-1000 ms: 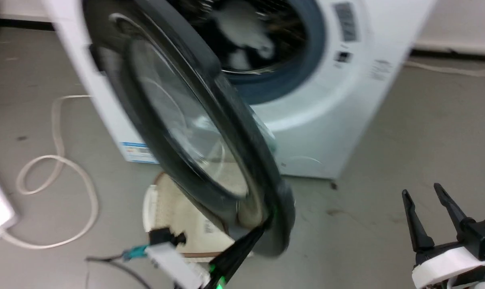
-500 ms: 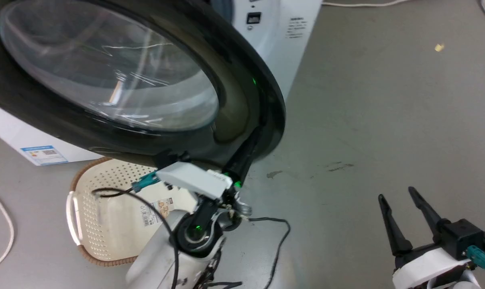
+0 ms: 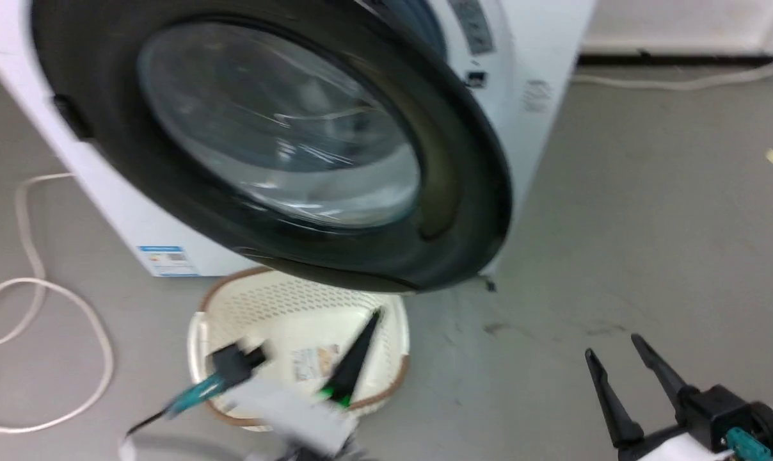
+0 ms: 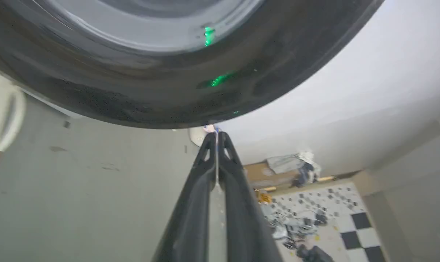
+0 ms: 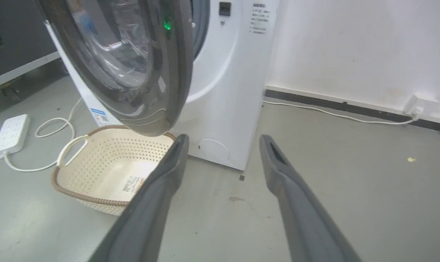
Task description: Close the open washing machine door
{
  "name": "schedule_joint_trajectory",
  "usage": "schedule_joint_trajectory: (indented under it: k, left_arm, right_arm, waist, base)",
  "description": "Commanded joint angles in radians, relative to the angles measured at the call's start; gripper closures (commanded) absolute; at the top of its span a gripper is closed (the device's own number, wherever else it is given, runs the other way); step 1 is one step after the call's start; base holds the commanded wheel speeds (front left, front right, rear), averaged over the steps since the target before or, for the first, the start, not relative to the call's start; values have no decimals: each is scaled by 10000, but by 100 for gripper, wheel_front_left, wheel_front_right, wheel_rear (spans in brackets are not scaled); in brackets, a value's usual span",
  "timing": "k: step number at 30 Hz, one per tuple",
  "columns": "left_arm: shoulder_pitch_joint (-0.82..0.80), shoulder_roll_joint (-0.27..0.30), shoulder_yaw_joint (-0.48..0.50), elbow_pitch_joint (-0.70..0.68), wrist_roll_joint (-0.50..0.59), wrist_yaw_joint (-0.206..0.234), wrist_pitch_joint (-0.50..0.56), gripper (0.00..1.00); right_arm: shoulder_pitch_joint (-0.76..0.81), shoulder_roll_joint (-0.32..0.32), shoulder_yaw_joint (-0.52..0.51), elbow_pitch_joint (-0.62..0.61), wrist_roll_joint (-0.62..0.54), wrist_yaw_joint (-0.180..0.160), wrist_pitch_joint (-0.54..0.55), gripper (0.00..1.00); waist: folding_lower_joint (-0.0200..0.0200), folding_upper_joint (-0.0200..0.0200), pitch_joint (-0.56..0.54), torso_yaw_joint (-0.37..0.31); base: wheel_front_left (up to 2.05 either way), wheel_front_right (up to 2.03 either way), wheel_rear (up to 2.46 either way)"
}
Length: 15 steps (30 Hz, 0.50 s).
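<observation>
Washing machine door [image 3: 463, 192] ajar; my left end effector [image 3: 375, 315], pressed together, hangs under its rim. Next, I push it home.

Soft, even room light, bright enough throughout. In my head view pale glare streaks cross the glass of the big round black-rimmed door [image 3: 278, 128], and motion smears the white front-loading washing machine [image 3: 540, 96] and my left jaws. My left wrist view is blurred too, with green glints on the dark rim. My right wrist view is sharp, shadows faint around the cream perforated basket [image 5: 107, 171].
</observation>
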Motion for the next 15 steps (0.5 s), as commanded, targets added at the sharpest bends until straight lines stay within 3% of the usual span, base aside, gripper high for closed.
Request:
schedule_joint_trajectory:
  k: [1,3,5,10,15]
  left_arm:
    - [343,523,28,-2,734,-44,-487,0]
    - [677,1213,40,146,2414,-41,-967,0]
    - [876,1611,370,213,4354,277,-1112,0]
    - [1767,1027,2579,-863,9176,1544,-1130,0]
    - [2665,315,3377,-1551,12212,2071,-1132,0]
  right_arm:
    - [180,-28,45,-130,79,8,-44,0]
    - [392,-54,153,-276,83,8,-44,0]
    - [555,-88,234,-470,89,8,-44,0]
    - [752,-67,258,-1056,113,8,-44,0]
    - [778,-66,536,-1624,97,8,-44,0]
  waist:
    - [2,0,-697,777]
    - [2,0,-937,1097]
    - [2,0,-1047,1396]
    - [2,0,-1215,1949]
    - [2,0,-1235,2186]
  base:
    - [0,0,0]
    - [0,0,0]
    - [0,0,0]
    - [0,0,0]
    - [0,0,0]
